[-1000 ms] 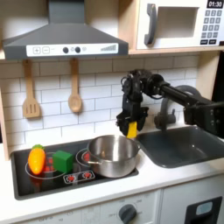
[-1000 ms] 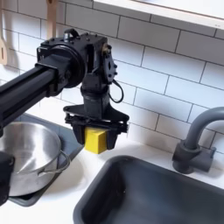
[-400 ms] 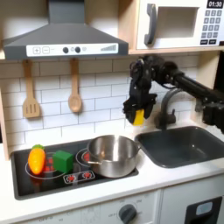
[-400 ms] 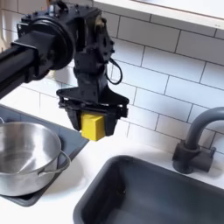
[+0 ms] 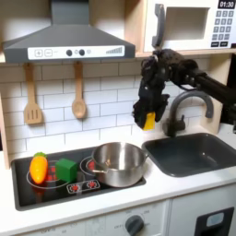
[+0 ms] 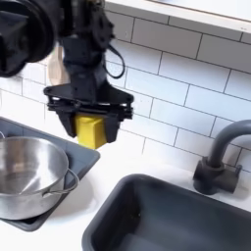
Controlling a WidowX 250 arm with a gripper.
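Pincer [image 6: 90, 125] grips a yellow block [image 6: 91, 130] between its fingers, holding it in the air in front of the white tiled wall [image 6: 186, 93], above the tabletop [image 6: 98, 201] strip between the silver pot [image 6: 27, 175] and the dark sink [image 6: 167, 216]. In the first exterior view the yellow block [image 5: 148, 120] hangs above and to the right of the silver pot [image 5: 119, 162], left of the faucet [image 5: 189, 106]. On the stove's left side sit a green block [image 5: 66, 170] and a toy carrot [image 5: 38, 167], well apart from the pincer [image 5: 148, 118].
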